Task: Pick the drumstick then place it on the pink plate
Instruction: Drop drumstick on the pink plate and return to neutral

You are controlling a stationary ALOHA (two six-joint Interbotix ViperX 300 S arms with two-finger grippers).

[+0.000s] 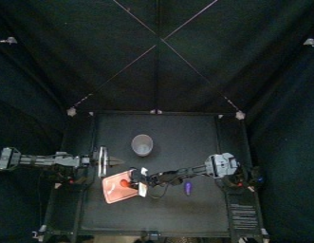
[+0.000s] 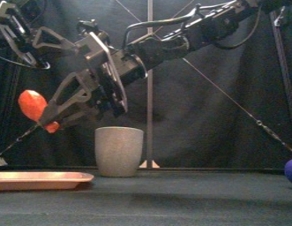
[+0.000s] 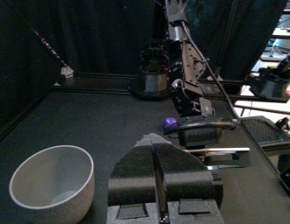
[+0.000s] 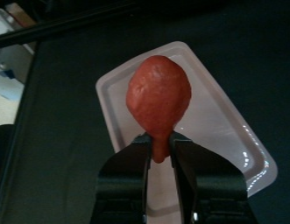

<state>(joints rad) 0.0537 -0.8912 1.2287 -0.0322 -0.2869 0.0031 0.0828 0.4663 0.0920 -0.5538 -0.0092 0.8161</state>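
One drumstick [image 4: 159, 92], orange-red, is held in the air by its thin end, its fat end pointing away from the right gripper [image 4: 161, 147]. The jaws are closed to a narrow gap around that stem, and nothing else is gripped. In the front view the drumstick is seen well clear of the pink tray [image 4: 232, 127], above the tray's left part. In the right wrist view the tray is spread directly behind it.

With the table's middle taken as the dial's centre in the top view, the tray is found at about 8 o'clock, near the front left. A grey cup [image 2: 118, 151] is stood upright at about 11 o'clock, apart from the tray. A small purple toy [image 1: 186, 189] is left at about 5 o'clock on the black table [image 2: 195, 199].

The left gripper [image 3: 162, 171] is parked at about 9 o'clock, its jaws pressed together with nothing between them.

The picking can be judged done, since the drumstick is lifted and firmly clamped. The placing is not yet done: the drumstick has to be lowered onto the tray and the jaws opened.
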